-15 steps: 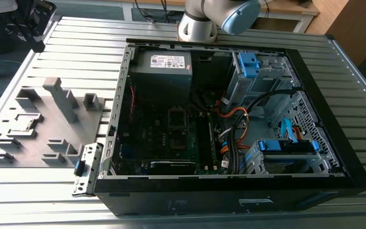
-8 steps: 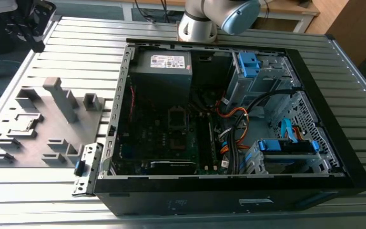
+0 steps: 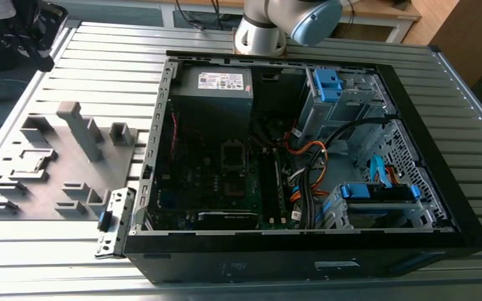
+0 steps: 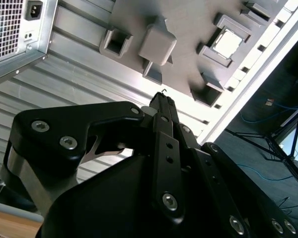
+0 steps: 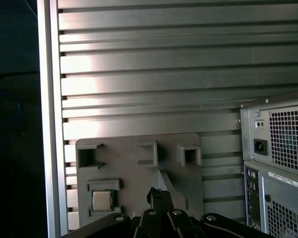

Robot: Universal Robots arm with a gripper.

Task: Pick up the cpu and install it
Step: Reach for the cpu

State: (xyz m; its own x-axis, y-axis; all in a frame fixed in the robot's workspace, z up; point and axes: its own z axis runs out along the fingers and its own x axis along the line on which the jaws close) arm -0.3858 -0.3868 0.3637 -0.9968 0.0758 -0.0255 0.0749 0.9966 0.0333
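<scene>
Gripper (image 4: 162, 98), fingers together, points at grey tray (image 5: 134, 171) holding cpu (image 5: 102, 200).

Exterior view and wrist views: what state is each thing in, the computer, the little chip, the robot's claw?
computer case: lying on its side, side panel off, insides exposed.
cpu: seated flat in a recess of the grey holder tray, not gripped.
gripper: shut, empty, pointing toward the tray.
</scene>
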